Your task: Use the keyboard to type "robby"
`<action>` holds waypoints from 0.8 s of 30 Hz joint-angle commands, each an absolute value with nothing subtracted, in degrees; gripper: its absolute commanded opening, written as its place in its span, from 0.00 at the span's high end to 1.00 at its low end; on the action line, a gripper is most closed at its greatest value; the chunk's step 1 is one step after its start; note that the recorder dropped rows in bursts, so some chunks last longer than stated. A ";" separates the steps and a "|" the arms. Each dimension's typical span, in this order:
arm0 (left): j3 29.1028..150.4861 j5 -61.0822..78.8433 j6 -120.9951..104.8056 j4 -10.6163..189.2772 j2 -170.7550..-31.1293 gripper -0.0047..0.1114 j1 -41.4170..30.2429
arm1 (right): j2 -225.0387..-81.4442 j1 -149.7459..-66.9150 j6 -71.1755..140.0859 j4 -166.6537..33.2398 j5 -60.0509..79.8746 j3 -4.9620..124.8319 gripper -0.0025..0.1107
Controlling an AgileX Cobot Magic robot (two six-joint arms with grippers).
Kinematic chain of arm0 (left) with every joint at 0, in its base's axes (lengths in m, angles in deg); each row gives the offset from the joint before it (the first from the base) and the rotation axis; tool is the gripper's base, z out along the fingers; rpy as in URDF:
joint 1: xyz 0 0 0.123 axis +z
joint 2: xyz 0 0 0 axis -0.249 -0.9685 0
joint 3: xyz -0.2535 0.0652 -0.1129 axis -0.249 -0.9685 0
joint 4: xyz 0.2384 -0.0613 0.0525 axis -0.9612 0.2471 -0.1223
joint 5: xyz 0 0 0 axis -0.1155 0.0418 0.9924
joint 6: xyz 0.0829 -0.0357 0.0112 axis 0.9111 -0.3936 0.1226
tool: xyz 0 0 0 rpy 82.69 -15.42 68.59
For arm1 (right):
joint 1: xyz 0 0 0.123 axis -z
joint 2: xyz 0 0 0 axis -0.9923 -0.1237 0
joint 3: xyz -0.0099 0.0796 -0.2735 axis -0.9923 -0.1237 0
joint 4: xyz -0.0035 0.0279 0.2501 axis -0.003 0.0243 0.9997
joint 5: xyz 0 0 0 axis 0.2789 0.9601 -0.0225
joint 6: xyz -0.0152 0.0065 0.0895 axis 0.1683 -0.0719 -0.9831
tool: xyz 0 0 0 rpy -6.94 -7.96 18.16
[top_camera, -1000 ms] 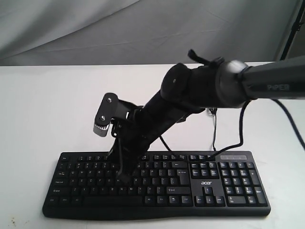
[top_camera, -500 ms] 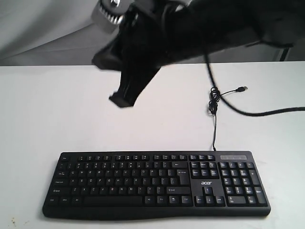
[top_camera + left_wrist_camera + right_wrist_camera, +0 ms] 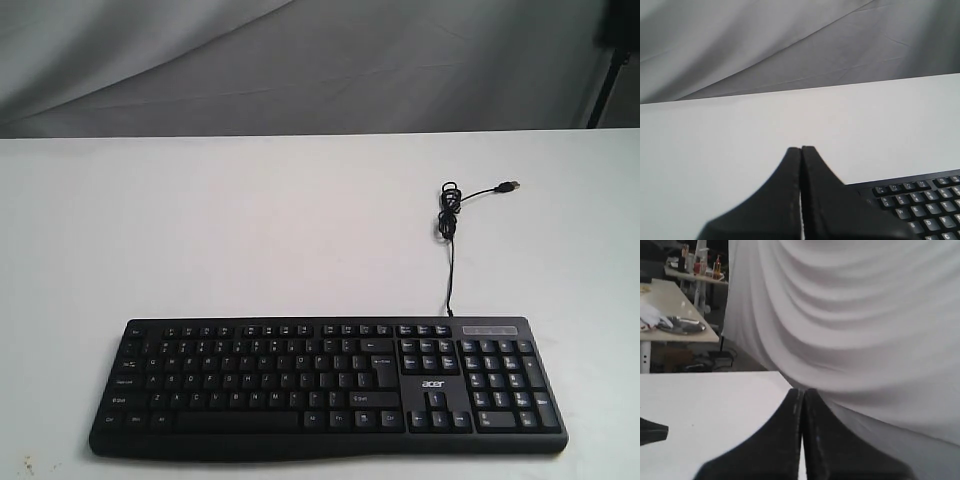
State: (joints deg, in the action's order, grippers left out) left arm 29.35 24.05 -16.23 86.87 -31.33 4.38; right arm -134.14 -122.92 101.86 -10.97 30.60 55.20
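The black keyboard (image 3: 330, 385) lies along the near edge of the white table, number pad at its right end with the white "acer" logo. Its thin black cable (image 3: 450, 240) runs away from it and ends in a loose USB plug (image 3: 510, 186). Only a dark blur of my right arm shows in the exterior view, at the top right corner. In the left wrist view my left gripper (image 3: 801, 149) is shut with nothing in it, held above bare table beside the keyboard's corner (image 3: 920, 200). In the right wrist view my right gripper (image 3: 801, 390) is shut and empty, over the table's edge and facing a white curtain (image 3: 850, 315).
The white table (image 3: 250, 230) stretches behind the keyboard, backed by a grey cloth (image 3: 300, 60). A dark stand leg (image 3: 605, 70) rises at the far right. The right wrist view catches another table with a metal dish (image 3: 682, 325) beyond the curtain.
The right arm, which was pressing down on the keys a second ago, rose and swung away, and has now almost left the exterior view. The keyboard has not shifted.
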 commanded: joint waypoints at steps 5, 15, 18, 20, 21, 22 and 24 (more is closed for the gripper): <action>29.10 23.72 -16.39 86.59 -31.13 0.96 4.06 | -120.42 -122.88 89.99 -5.32 13.18 54.80 0.98; 29.10 23.72 -16.39 86.59 -31.13 0.96 4.06 | -101.91 -95.06 63.52 -21.71 17.83 34.81 0.98; 29.10 23.72 -16.39 86.59 -31.13 0.96 4.06 | -98.10 -90.39 62.34 -25.52 17.83 27.97 0.98; 29.10 23.72 -16.39 86.59 -31.13 0.96 4.06 | -95.65 -88.15 60.00 -27.64 17.93 23.50 0.98; 29.10 23.72 -16.39 86.59 -31.13 0.96 4.06 | -94.62 -87.51 58.62 -28.04 17.93 21.75 0.98; 29.10 23.72 -16.39 86.59 -31.13 0.96 4.06 | -93.34 -86.89 56.80 -28.42 17.93 19.69 0.98; 29.10 23.72 -16.39 86.59 -31.13 0.96 4.06 | -90.98 -86.36 53.61 -28.38 18.04 16.05 0.98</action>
